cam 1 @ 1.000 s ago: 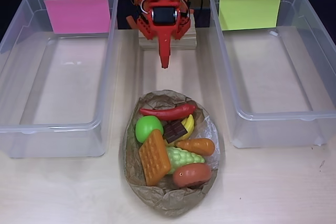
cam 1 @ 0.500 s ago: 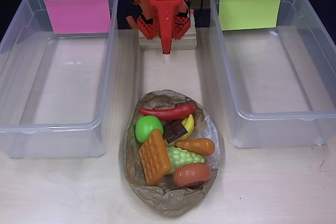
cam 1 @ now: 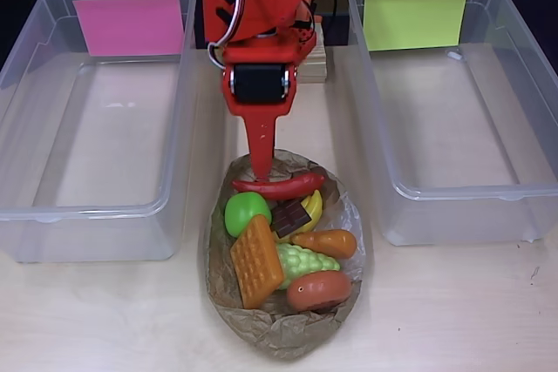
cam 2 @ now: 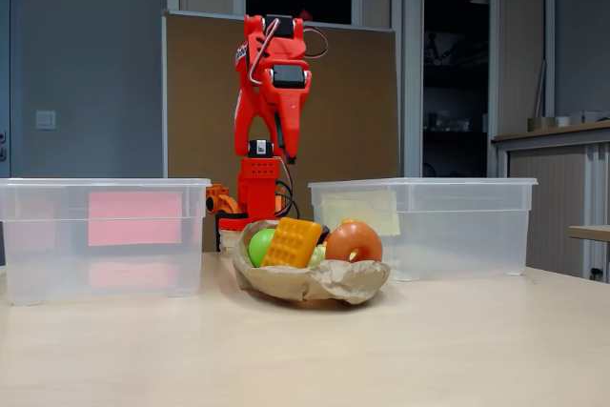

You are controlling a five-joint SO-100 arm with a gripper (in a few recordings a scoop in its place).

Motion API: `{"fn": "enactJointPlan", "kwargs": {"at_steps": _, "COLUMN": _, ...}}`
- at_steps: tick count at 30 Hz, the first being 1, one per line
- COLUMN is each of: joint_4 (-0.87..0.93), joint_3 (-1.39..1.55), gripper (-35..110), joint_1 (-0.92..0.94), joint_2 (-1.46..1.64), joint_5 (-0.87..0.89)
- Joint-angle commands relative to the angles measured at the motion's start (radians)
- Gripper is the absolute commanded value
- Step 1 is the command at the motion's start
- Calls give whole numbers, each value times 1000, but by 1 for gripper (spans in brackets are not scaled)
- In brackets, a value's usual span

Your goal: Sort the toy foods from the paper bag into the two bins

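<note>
From overhead my gripper (cam 1: 261, 167) hangs over the bag's (cam 1: 261, 333) far rim, above the chili (cam 1: 279, 186); I can't tell whether its fingers are apart.

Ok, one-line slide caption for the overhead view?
Red gripper poised over chili in the full paper bag; both bins empty.

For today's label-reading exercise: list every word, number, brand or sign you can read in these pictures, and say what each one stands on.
No text can be read in either view.
pink label on the left bin: blank, no writing.
yellow-green label on the right bin: blank, no writing.
paper bag, toy foods and the red arm: no print visible.
</note>
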Motion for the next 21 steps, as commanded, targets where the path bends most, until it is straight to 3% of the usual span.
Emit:
{"fn": "enactJointPlan", "kwargs": {"at_steps": 1, "joint_4": -44, "joint_3": -91, "gripper": 8, "joint_1": -14, "joint_2": -80, "joint_5": 155}}
{"fn": "enactJointPlan", "kwargs": {"at_steps": 7, "joint_4": -175, "joint_3": 3, "gripper": 10, "joint_1": -57, "joint_2": -144, "joint_5": 701}}
{"fn": "enactJointPlan", "kwargs": {"at_steps": 10, "joint_4": -160, "joint_3": 14, "gripper": 14, "joint_1": -84, "joint_2": -160, "joint_5": 853}}
{"fn": "enactJointPlan", "kwargs": {"at_steps": 15, "joint_4": -126, "joint_3": -23, "gripper": 24, "joint_1": -117, "joint_2": -193, "joint_5": 946}}
{"fn": "enactJointPlan", "kwargs": {"at_steps": 21, "joint_4": -114, "joint_3": -109, "gripper": 30, "joint_1": -84, "joint_2": -282, "joint_5": 902}}
